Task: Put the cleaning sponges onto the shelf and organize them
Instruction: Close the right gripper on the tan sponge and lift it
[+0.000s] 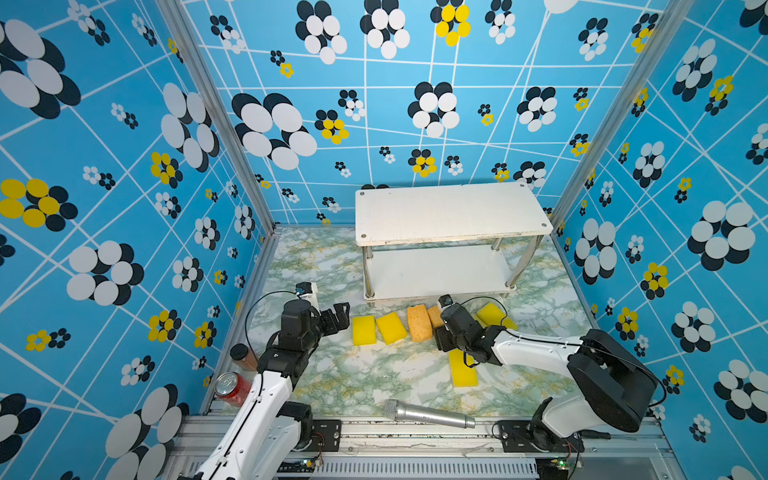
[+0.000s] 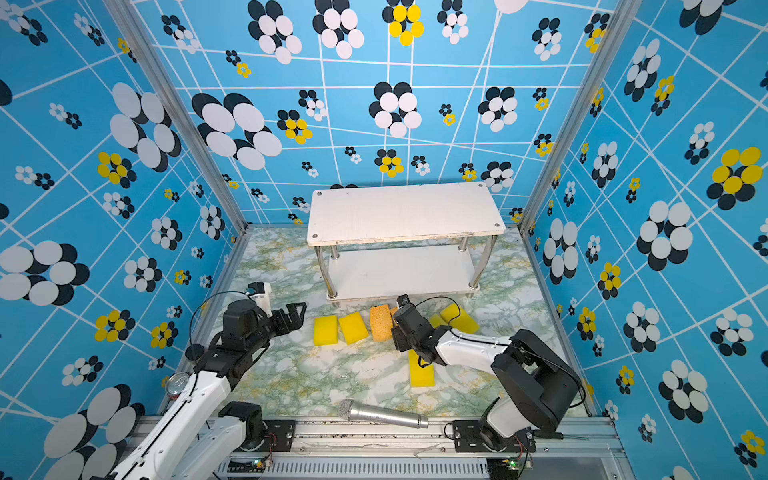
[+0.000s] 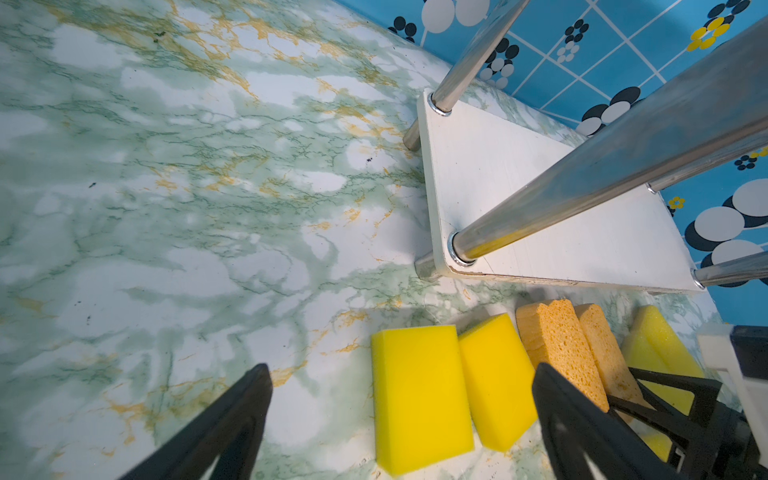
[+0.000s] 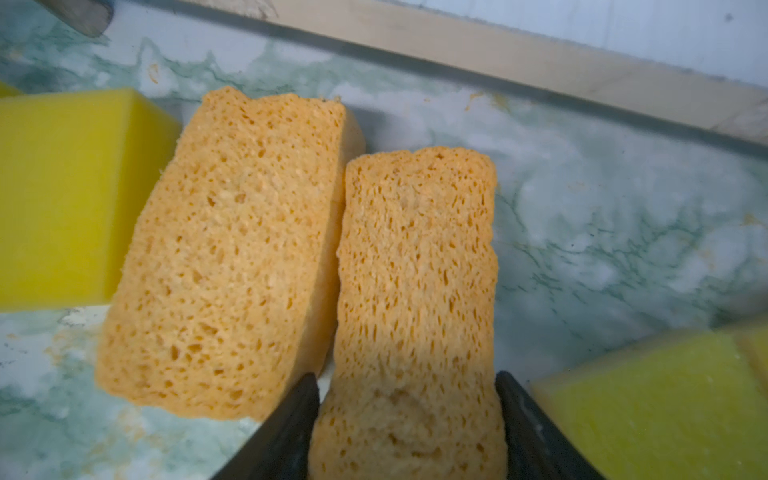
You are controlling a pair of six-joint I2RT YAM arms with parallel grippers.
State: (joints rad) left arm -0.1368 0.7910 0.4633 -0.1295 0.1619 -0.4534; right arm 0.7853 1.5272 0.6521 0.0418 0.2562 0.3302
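- narrow orange sponge is pinched by right gripper, just in front of shelf.
- left gripper is spread wide, nothing gripped, front-left of shelf.

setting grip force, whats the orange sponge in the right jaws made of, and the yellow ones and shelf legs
orange sponge: looks like cellulose, matte, open irregular pores.
yellow sponges: probably soft synthetic foam, matte, fine even surface.
legs: metal tube, likely chromed, mirror-like with reflections.
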